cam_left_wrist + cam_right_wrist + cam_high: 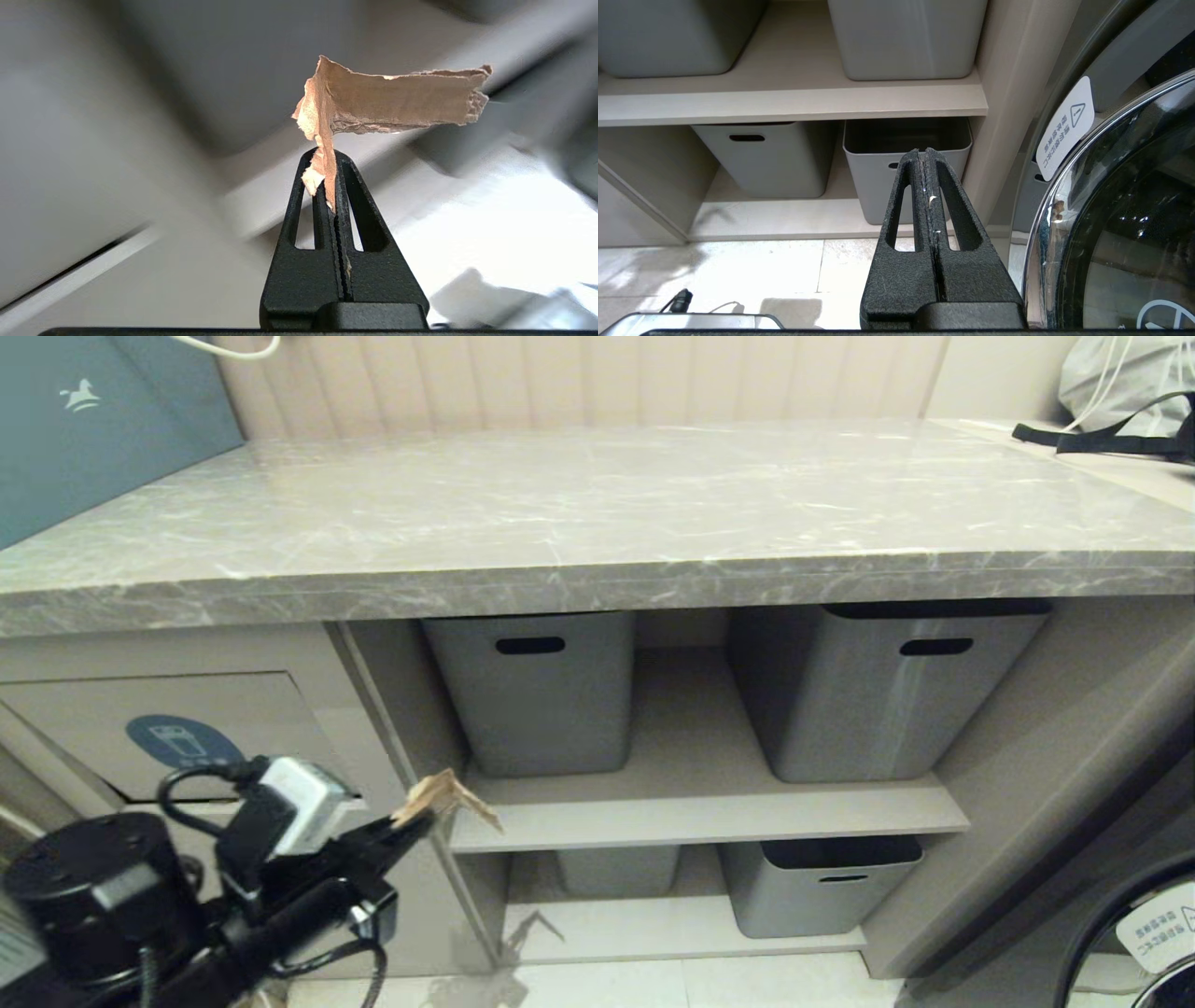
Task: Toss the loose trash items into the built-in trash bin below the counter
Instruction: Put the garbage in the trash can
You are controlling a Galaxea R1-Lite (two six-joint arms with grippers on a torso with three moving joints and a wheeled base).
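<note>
Under the counter (597, 581), the left gripper (417, 819) pinches a torn cardboard scrap (448, 798) low, just off the lower right corner of the bin flap (177, 733), while the right gripper (927, 161), pressed together and empty, is parked farther off.

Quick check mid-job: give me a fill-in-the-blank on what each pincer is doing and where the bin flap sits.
1. The left pincer is shut on a torn ____ scrap.
2. The right pincer is shut and holds ____.
3. The bin flap carries a ____ oval sticker.
4. The counter has grey ____ on the shelves below.

Missing: cardboard; nothing; blue; tubs
</note>
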